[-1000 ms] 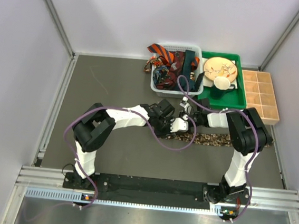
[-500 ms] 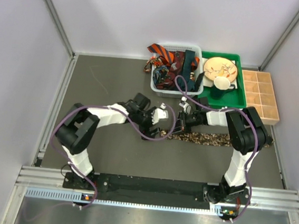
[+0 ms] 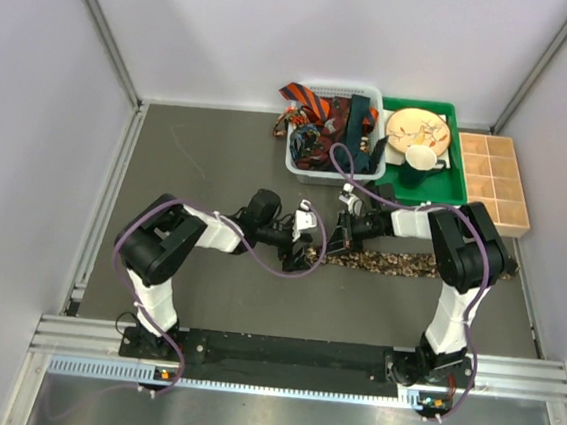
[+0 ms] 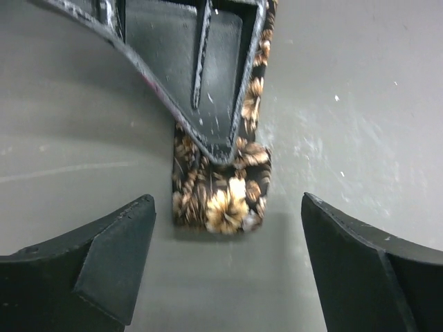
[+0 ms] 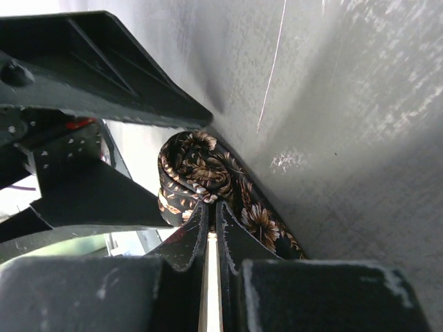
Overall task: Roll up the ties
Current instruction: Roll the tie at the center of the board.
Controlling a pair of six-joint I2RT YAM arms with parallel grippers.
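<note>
Left gripper [image 4: 228, 202] spread wide, one finger [image 4: 104, 256] either side of the folded-over end of the speckled tie [image 3: 429, 268], neither touching it, low over the table [image 3: 208, 165]. Right gripper [image 5: 211, 206] pressed together, only a thin slit between its fingers, tips down on that same tie end; cannot tell whether any fabric caught between them. From the right wrist, tie end curled into a small loose roll [image 5: 194, 169] right at the fingertips, brown flower-like flecks on black, left gripper's dark fingers just beyond. From above, both grippers nose to nose near the table's middle, rest of the speckled tie flat in a straight strip running off to the right. Other ties [image 3: 322, 141] heaped in the white basket [image 3: 303, 164] at the back: orange-black striped tie [image 3: 309, 100] hanging over the back-left rim, dark red and dark teal ones bunched inside. Green tray [image 3: 451, 192] right beside the basket on its right, with a round plate [image 3: 417, 127] and a white cup [image 3: 421, 159] in it. Wooden compartment box [image 3: 492, 187] just right of the tray.
</note>
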